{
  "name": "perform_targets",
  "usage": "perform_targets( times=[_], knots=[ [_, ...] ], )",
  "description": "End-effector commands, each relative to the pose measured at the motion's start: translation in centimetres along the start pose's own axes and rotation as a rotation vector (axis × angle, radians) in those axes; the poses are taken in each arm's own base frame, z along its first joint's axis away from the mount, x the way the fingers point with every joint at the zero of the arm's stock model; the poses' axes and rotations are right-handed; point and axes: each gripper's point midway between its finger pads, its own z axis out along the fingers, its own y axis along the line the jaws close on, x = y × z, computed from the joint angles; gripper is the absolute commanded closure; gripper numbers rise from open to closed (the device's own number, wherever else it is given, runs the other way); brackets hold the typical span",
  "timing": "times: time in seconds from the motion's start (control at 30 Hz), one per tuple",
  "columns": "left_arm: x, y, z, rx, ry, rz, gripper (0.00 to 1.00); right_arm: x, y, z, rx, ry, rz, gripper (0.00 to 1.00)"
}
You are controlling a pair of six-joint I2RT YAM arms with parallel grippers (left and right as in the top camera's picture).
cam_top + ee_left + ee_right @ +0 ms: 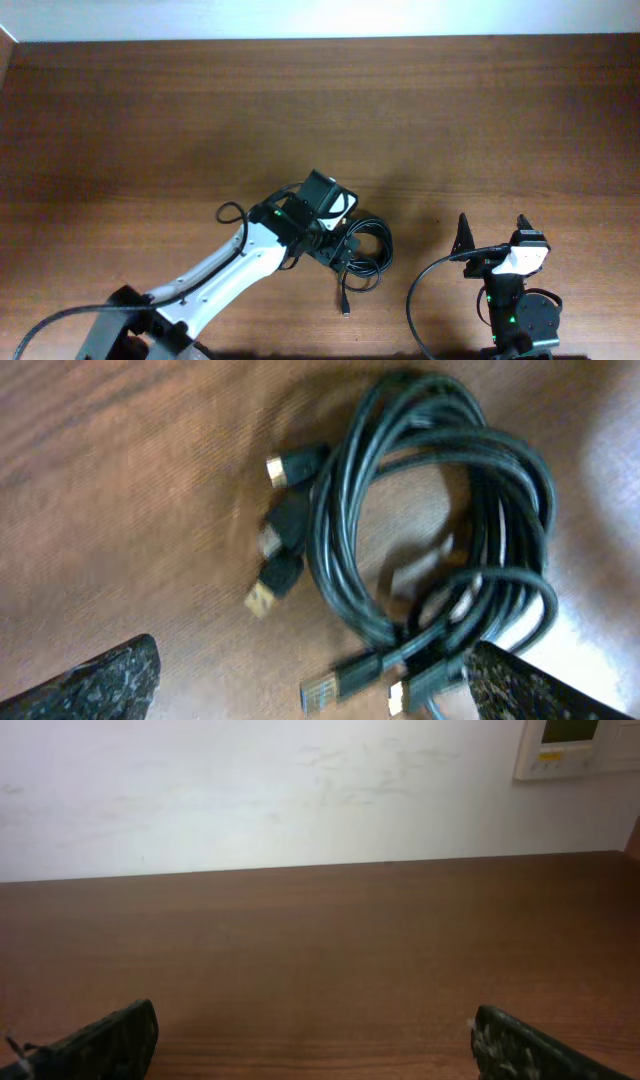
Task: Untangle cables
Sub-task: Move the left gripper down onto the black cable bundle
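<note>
The cables point(365, 250) lie as one tangled black coil on the wooden table, right of my left gripper. One loose end with a plug point(345, 312) trails toward the front edge. In the left wrist view the coil point(440, 520) fills the upper right, with several gold and silver-tipped plugs point(275, 550) beside and below it. My left gripper point(310, 685) is open and hovers just over the coil, with two plug ends between its fingers. My right gripper point(492, 232) is open and empty, parked at the front right, apart from the cables; its wrist view point(315, 1040) shows bare table and the white wall with a panel behind it.
The right arm's own thick black wire point(420, 290) loops at the front right. A white wall point(300, 790) with a wall panel point(575, 748) rises behind the table's far edge.
</note>
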Motion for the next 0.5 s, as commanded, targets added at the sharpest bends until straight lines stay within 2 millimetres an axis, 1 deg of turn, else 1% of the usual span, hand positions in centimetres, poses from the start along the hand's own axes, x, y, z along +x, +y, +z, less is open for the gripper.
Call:
perform_targets(
  times=[0.0,0.13,0.27,0.33,0.47],
  knots=[
    [-1.6,-0.2,1.5,0.012,-0.033,-0.004,0.01,0.2,-0.4,0.0,0.017,0.003,-0.001,0.01],
    [-1.3,0.0,2.1,0.003,-0.016,-0.007,0.01,0.2,-0.4,0.0,0.017,0.003,-0.001,0.01],
    [-2.2,0.5,2.3,-0.025,-0.052,-0.006,0.01,0.2,-0.4,0.0,0.017,0.003,-0.001,0.01],
    [-2.6,0.6,3.1,-0.026,-0.063,-0.005,0.01,0.2,-0.4,0.0,0.017,0.003,-0.001,0.01],
    [-2.2,0.9,5.3,-0.022,-0.035,-0.008,0.01,0.2,-0.4,0.0,0.017,0.003,-0.001,0.01]
  ],
)
